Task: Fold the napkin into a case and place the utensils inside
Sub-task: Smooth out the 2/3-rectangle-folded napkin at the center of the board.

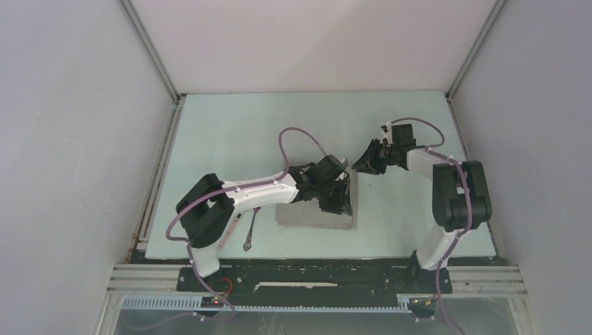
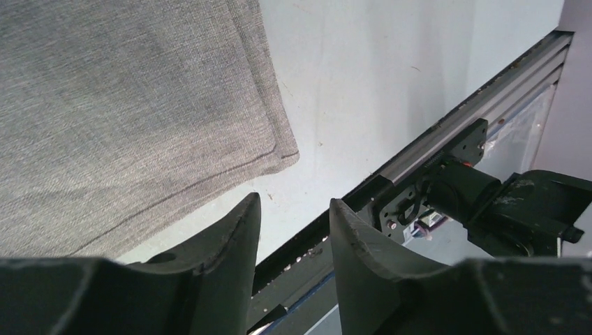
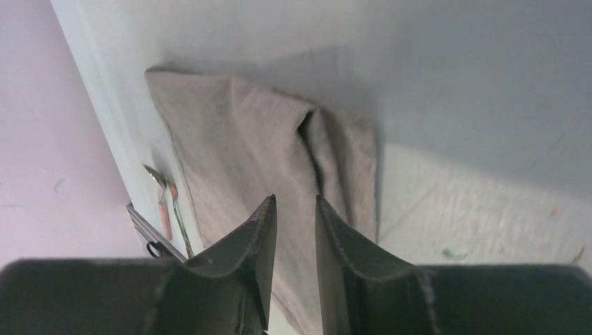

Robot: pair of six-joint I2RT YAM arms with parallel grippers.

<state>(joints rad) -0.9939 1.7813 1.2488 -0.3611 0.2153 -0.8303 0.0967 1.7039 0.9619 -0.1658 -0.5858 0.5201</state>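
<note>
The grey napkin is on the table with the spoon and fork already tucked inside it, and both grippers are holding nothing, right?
Not quite. The utensils are not inside the napkin: the top external view shows them lying on the table beside it. The rest holds: the left gripper and the right gripper hold nothing.

One napkin (image 1: 314, 218), grey and folded, lying under the left claw (image 1: 340, 197) and just ahead of the right claw (image 1: 364, 162). Two utensils (image 1: 248, 239): one spoon (image 3: 165, 213) with a pinkish handle and one fork (image 3: 180, 225), side by side, beyond the napkin from the right claw. Two claws in all. One worktop (image 1: 230, 132).
</note>
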